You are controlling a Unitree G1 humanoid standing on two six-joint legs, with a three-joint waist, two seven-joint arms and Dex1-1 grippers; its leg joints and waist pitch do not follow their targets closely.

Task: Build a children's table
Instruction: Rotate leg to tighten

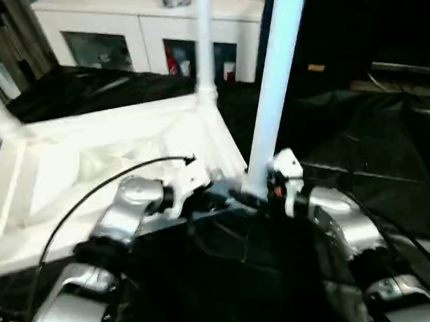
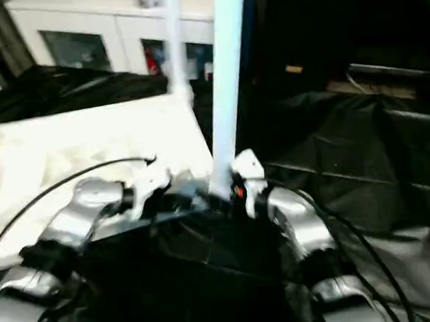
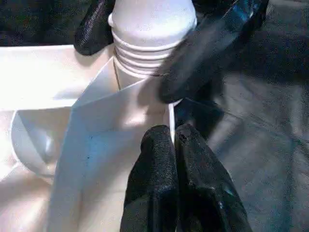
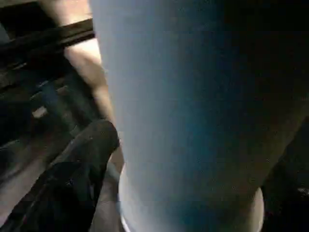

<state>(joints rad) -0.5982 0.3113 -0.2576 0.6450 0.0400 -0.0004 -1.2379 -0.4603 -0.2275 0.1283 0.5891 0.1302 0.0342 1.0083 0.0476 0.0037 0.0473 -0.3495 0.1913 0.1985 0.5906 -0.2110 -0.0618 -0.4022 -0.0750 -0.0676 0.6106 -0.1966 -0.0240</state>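
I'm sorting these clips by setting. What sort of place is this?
Probably an indoor room set up as a workspace: a white cabinet with glass doors stands behind, black sheeting covers the work surface, and the upturned tabletop lies on it with a leg standing in its near corner.

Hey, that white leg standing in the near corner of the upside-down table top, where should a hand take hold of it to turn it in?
Low on the leg, just above its threaded end, where the right hand is already closed round it. Come from the open right side, since the table top walls off the left. The tube is round, smooth and upright, so fingers across it near the corner socket should steady it best.
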